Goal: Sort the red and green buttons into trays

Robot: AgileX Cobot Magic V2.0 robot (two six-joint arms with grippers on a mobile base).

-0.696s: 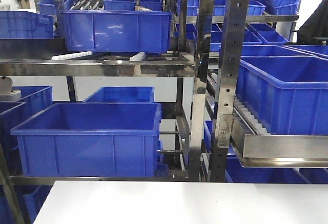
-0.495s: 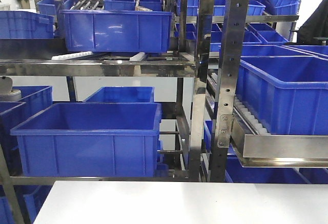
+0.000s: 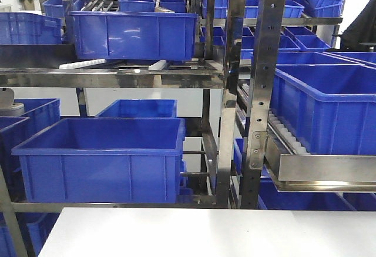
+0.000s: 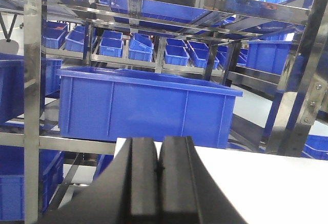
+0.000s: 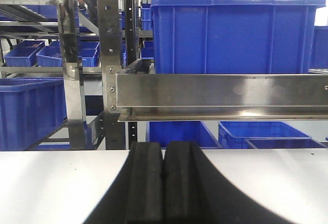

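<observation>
No red or green buttons and no trays show in any view. My left gripper (image 4: 159, 155) is shut and empty, its black jaws pressed together over the left part of the white table (image 4: 271, 183). My right gripper (image 5: 163, 160) is shut and empty too, jaws together above the white table (image 5: 46, 183). Neither gripper shows in the front view, which takes in only the far strip of the table (image 3: 205, 233).
Steel shelving (image 3: 261, 92) stands right behind the table, loaded with blue bins: a large one at the lower left (image 3: 103, 157) and one on the right (image 3: 329, 113) above a steel roller rail (image 5: 220, 96). The left wrist view faces a blue bin (image 4: 146, 106).
</observation>
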